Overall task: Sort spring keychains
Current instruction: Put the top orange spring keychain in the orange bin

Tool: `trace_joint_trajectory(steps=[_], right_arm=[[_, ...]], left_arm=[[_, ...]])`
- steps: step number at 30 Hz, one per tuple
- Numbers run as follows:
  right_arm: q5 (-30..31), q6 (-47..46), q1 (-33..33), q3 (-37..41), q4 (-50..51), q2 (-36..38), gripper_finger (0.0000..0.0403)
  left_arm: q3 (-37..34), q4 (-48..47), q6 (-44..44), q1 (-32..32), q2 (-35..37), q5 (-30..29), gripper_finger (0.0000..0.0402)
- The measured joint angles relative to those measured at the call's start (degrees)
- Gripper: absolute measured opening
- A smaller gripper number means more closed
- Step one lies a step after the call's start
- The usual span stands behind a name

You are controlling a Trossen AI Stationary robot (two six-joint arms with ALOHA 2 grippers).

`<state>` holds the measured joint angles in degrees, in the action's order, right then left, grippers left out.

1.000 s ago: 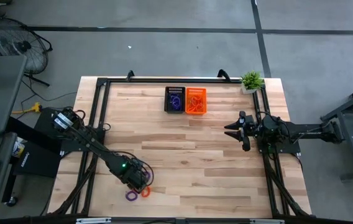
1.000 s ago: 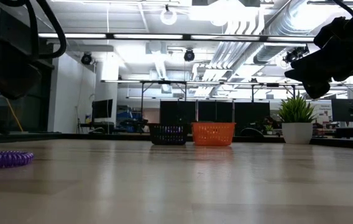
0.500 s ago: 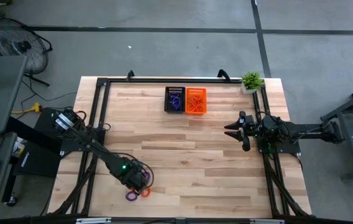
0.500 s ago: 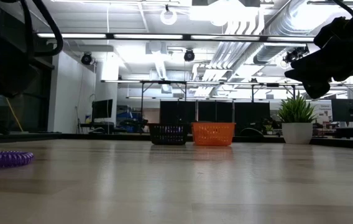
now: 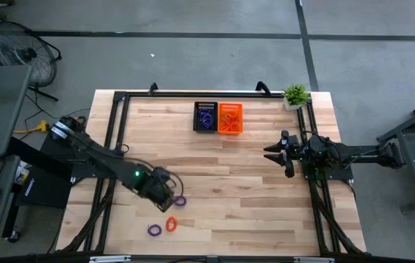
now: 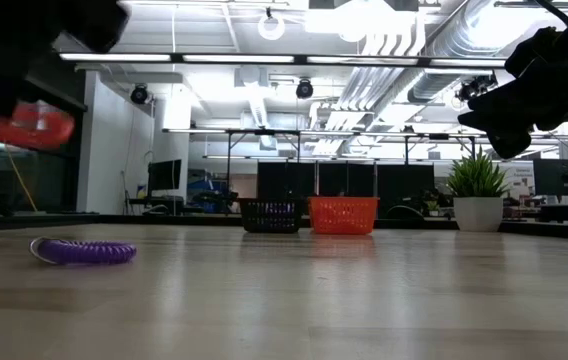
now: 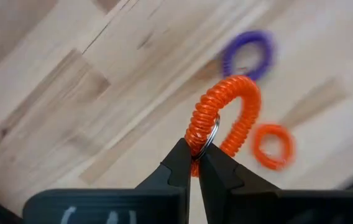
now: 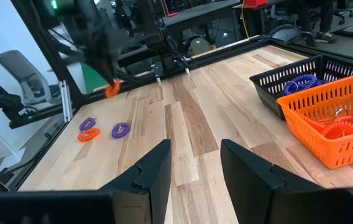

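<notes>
Gripping orange keychain (image 7: 223,115), left end effector (image 7: 192,163) raised

An industrial robotics lab: a wooden table (image 5: 215,168) in a black metal frame stands on grey concrete floor (image 5: 193,58), with exposed ceiling ducts (image 6: 404,40), strip lights, distant workbenches (image 6: 294,135) and a floor fan (image 5: 21,47).

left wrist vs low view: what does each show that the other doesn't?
Only the left wrist view: the left tool shut on the orange keychain's metal ring, and a second orange keychain on the table.
Only the low view: the black basket, orange basket, potted plant and the raised right arm's tool.
Both: the held orange keychain, lifted off the table, and a purple keychain on the wood.
</notes>
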<state>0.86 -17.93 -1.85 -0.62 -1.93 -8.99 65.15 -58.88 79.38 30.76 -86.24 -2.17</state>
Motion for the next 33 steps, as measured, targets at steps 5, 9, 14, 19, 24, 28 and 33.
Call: trace_joint_trajectory(steps=[5,9,14,19,24,28,33], right_arm=[[-0.01,0.02,0.00,0.00,0.00,0.00,0.0134],[-0.02,0.00,0.02,0.00,0.00,0.00,0.0134],[0.00,0.00,0.00,-0.01,0.00,0.00,0.0134],[0.00,0.01,0.01,0.00,0.00,0.00,0.0134],[0.00,0.00,0.00,0.00,0.00,0.00,0.0134],[-0.02,0.00,0.02,0.00,0.00,0.00,0.0134],[-0.02,0.00,0.01,0.00,0.00,0.00,0.0134]], left_arm=[[5.37,-6.20,-10.17,-5.92,2.47,-4.43,0.0012],[9.29,-9.43,-20.71,-12.18,2.41,-6.00,0.0012],[12.71,-8.48,-34.81,-20.16,2.41,-6.16,0.0012],[15.50,-6.94,-45.94,-27.34,-0.39,-6.15,0.0012],[19.18,-6.18,-53.40,-32.69,-3.92,-6.10,0.0012],[23.50,-3.52,-57.92,-36.58,-8.59,-6.00,0.0012],[31.20,-1.27,-60.83,-40.98,-16.17,-6.01,0.0012]])
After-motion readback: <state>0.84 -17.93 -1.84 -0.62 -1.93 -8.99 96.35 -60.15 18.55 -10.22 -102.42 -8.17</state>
